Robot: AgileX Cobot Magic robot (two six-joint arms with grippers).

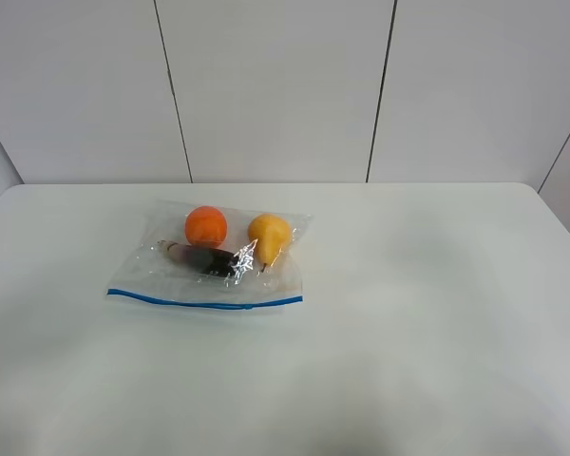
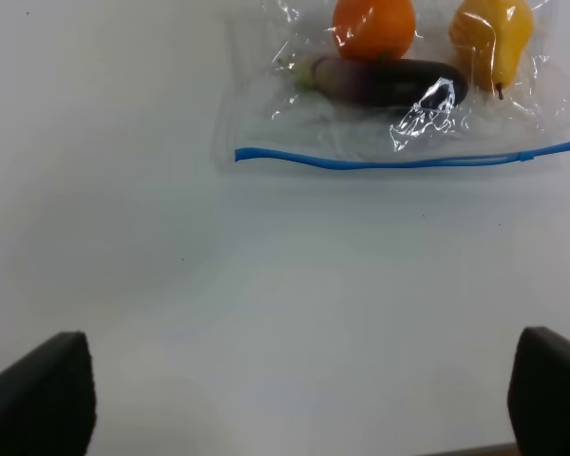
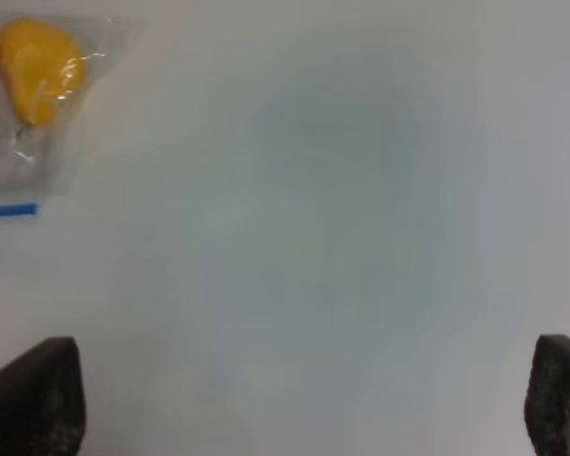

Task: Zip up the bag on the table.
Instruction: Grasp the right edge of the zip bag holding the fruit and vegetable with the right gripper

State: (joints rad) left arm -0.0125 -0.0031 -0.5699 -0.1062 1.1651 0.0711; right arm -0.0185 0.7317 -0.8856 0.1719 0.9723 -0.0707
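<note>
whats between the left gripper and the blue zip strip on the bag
Only bare white table lies between the open left gripper and the bag's zip strip, as the left wrist view shows.

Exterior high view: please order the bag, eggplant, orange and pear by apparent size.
1. bag, clearly largest.
2. eggplant, longest item inside, though slim.
3. orange and pear: they look about alike, so I do not rank them.

Clear crinkly bag [image 1: 142,280] just lying flat on the white table [image 1: 437,313], with an orange [image 1: 206,226], yellow pear [image 1: 269,236] and dark eggplant [image 1: 204,258] inside. Its blue zip strip [image 2: 408,161] faces the wide-apart jaws of the left gripper [image 2: 294,389], well ahead of them.
</note>
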